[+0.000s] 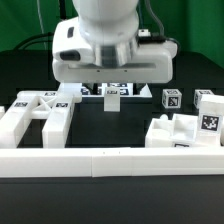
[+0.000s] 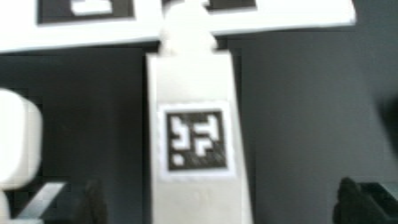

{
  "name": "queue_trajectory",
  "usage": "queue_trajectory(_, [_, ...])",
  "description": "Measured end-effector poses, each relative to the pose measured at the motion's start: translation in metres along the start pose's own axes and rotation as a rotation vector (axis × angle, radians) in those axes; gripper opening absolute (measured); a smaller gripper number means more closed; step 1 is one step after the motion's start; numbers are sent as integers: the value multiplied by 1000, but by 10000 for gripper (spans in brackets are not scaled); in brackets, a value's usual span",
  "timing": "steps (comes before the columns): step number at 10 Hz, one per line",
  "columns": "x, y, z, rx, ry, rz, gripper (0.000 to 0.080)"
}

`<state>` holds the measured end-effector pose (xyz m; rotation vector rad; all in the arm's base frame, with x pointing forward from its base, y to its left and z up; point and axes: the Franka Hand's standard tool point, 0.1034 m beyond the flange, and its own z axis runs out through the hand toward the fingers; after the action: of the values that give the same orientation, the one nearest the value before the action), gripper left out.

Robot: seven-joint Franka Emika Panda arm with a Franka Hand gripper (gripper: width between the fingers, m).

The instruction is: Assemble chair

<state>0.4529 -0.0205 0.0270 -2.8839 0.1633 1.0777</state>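
In the wrist view a long white chair piece (image 2: 192, 110) with a black-and-white tag lies on the black table. My gripper (image 2: 205, 205) is open. Its dark fingertips (image 2: 43, 204) stand wide on either side of the piece's near end, with a gap on each side. In the exterior view the gripper (image 1: 112, 86) hangs low over this small tagged piece (image 1: 112, 99) at the table's middle, and the dark fingers show below the white hand. The X-braced frame (image 1: 35, 115) lies on the exterior view's left. Chunky tagged pieces (image 1: 185, 132) and short posts (image 1: 172, 98) stand on its right.
A long low white border wall (image 1: 110, 162) runs along the table's front. The marker board (image 2: 267, 30) lies just past the far end of the long piece. Another rounded white part (image 2: 15, 135) shows at the edge of the wrist view.
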Motion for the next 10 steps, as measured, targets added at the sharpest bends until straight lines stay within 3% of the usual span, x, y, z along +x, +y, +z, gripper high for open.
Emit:
queue_trajectory(2, [-3, 0, 4, -13, -139, -2, 649])
queue_trajectory(5, [-3, -2, 12, 13, -320, 11, 649])
queue_trajectory(7, [5, -3, 16, 39, -336, 23, 649])
queue_trajectory(10, [8, -5, 17, 28, -325, 42, 649])
